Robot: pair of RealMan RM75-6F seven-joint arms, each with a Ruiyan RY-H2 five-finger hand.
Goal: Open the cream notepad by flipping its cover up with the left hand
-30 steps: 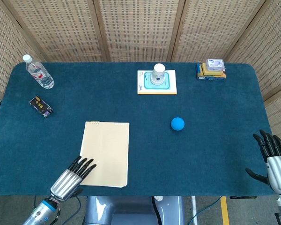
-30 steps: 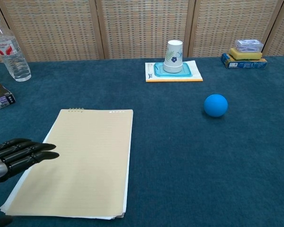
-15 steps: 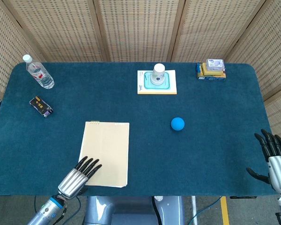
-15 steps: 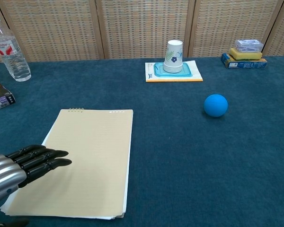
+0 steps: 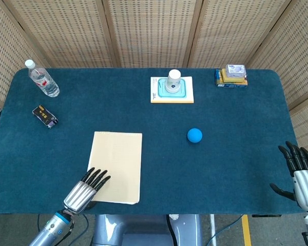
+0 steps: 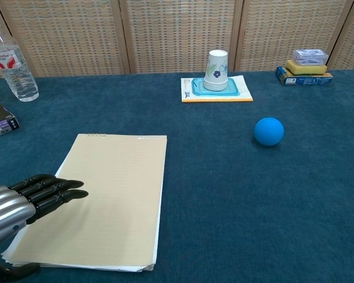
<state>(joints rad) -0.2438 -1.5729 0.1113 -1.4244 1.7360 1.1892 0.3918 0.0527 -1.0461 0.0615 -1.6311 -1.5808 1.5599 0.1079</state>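
Blue table [image 5: 236,169]: cream notepad [image 5: 116,165] lies closed, lower left. Left hand [image 5: 87,186], fingers extended, holding nothing, overlaps its near-left corner. Cover lift remains. Right hand [image 5: 297,171] idle, fingers spread.

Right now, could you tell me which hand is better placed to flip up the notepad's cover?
The left hand: its fingers already reach over the cream notepad at its near left corner. The right hand sits at the table's far right edge, beyond the blue ball.
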